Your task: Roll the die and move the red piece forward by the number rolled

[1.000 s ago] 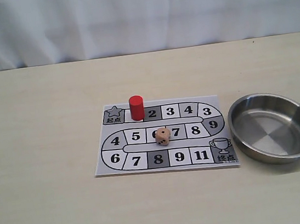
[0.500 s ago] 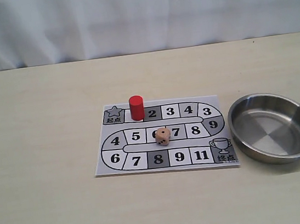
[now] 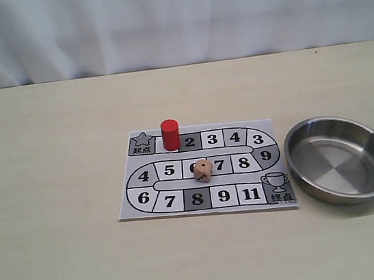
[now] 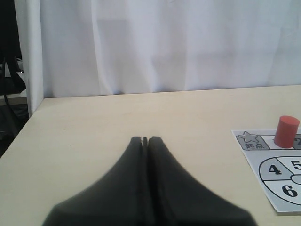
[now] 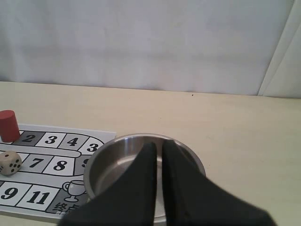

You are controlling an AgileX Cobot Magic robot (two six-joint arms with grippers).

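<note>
Die [image 3: 203, 170] on board [image 3: 129, 214], middle row, over the 6; red piece [image 3: 170, 134] upright beside the start star. Left tool [image 4: 145, 140] and right tool [image 5: 159, 143] both clenched, empty, off the board. Risks: cube slipping from pinch; paper board dragged, toppling red piece.

The die [image 3: 203, 170] half hides a board [image 3: 172, 185] numeral (red piece [image 3: 170, 134] hides its square).
</note>
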